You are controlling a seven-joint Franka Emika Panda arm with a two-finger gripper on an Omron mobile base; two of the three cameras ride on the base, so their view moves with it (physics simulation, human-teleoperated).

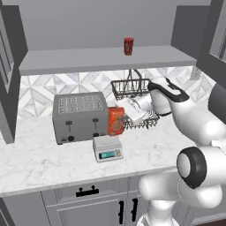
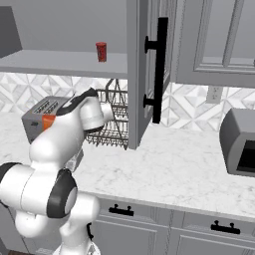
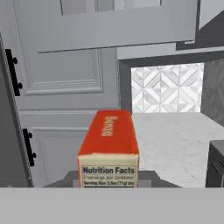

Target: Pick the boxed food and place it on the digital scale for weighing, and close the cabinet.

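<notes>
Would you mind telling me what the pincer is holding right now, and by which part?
The pincer is shut on the orange-red food box, gripping its end with the Nutrition Facts panel.

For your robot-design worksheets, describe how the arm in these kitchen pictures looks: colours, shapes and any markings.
The arm is built of glossy white, rounded, tube-like segments that swell at each bend. Its joints are dark: a black ring circles the big joint near the base, and a black band runs along the wrist. No cables, lettering or logos can be made out on it.
</notes>
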